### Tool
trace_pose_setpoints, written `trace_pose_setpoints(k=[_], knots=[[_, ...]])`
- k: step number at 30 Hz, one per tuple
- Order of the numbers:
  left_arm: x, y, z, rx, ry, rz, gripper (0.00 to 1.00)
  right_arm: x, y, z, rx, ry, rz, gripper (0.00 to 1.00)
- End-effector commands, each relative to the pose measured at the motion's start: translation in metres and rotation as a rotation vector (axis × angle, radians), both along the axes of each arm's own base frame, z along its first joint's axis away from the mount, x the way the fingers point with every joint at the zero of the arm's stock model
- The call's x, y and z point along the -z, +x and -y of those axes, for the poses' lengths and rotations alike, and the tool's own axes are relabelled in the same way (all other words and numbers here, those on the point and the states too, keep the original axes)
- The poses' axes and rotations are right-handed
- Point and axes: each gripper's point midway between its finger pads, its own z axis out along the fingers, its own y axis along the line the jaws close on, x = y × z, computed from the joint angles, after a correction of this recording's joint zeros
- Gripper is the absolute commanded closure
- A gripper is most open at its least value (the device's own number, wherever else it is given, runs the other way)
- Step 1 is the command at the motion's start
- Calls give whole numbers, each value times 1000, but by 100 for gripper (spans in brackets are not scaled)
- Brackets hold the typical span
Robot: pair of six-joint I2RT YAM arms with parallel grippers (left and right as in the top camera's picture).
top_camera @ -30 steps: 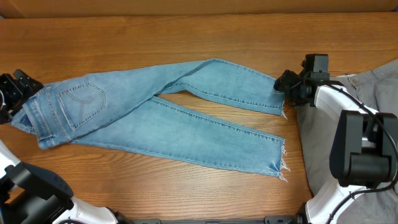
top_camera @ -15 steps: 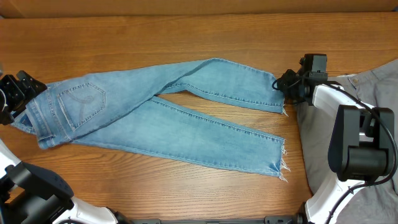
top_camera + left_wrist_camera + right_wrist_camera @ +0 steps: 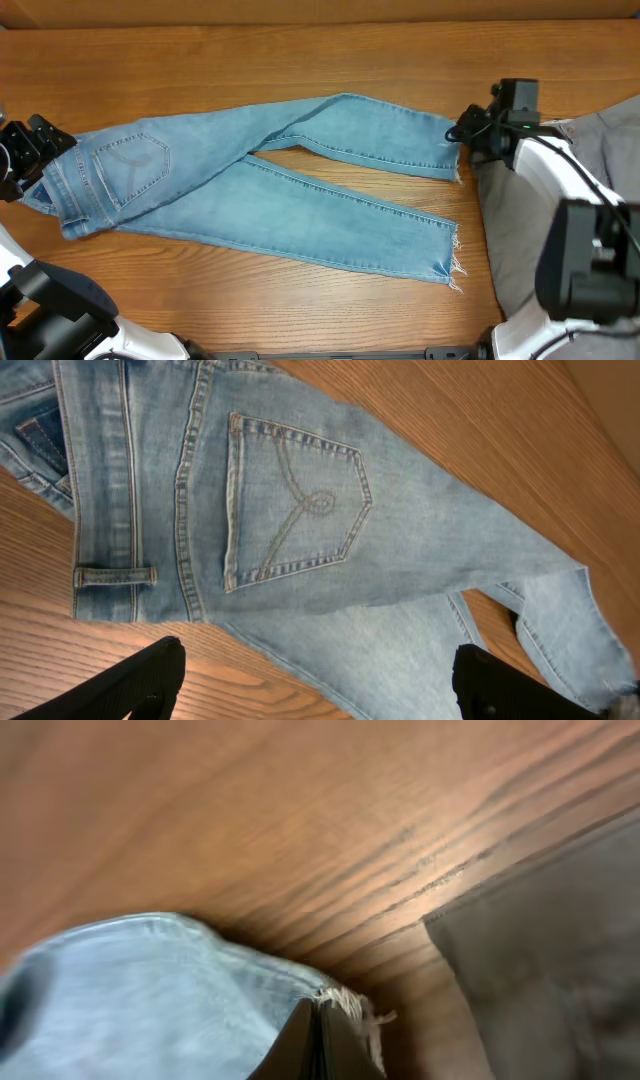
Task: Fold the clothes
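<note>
The light-blue jeans (image 3: 250, 170) lie flat across the wooden table, waistband at the left and frayed hems at the right, with the legs crossing near the middle. My left gripper (image 3: 38, 160) hovers open at the waistband end. In the left wrist view its fingers (image 3: 150, 675) stand wide apart above the back pocket (image 3: 290, 510) and hold nothing. My right gripper (image 3: 460, 133) is shut on the frayed hem (image 3: 355, 1005) of the far leg, the denim (image 3: 150, 990) bunching beside the closed jaws. Grey trousers (image 3: 612, 128) lie at the right, partly under the right arm.
The grey trousers (image 3: 550, 960) reach close to the pinched hem, with a strip of bare wood between them. The near leg's frayed hem (image 3: 452, 262) lies by the trousers' edge. A wall runs along the table's far edge (image 3: 320, 22).
My right gripper has shut on the far leg's hem and risen slightly with it. The left gripper stayed open and in place.
</note>
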Motion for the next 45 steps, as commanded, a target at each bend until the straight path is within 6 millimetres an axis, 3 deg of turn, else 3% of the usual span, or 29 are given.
trace_pose_setpoints(k=[1,7,13,18,23,28,31,35,38,41,45], knots=[[-6,4,7,44,8,24,12,-44,-2,11,28,-53,75,96],[-2,-1,12,45,-14,-1,13,-61,-24,15,53,-76,42,96],[16,-15,21,42,-65,-76,15,-45,-54,17,80,-77,-95,96],[51,-34,16,-37,-64,-212,7,-45,-57,16,32,-106,-101,96],[93,-41,13,-55,-49,-257,14,-52,-58,15,7,-115,-85,96],[140,-78,1,-227,14,-452,7,-54,-59,15,7,-115,-80,96],[163,-85,3,-255,10,-463,8,-54,-59,15,7,-116,-80,96],[181,-88,-1,-323,5,-450,18,-54,-59,15,7,-116,-80,96],[190,-86,-5,-342,17,-425,31,-54,-58,15,7,-116,-80,96],[192,-81,-10,-350,38,-395,46,-54,-58,15,7,-116,-80,96],[191,-72,-17,-355,59,-355,55,-54,-58,15,7,-117,-79,96]])
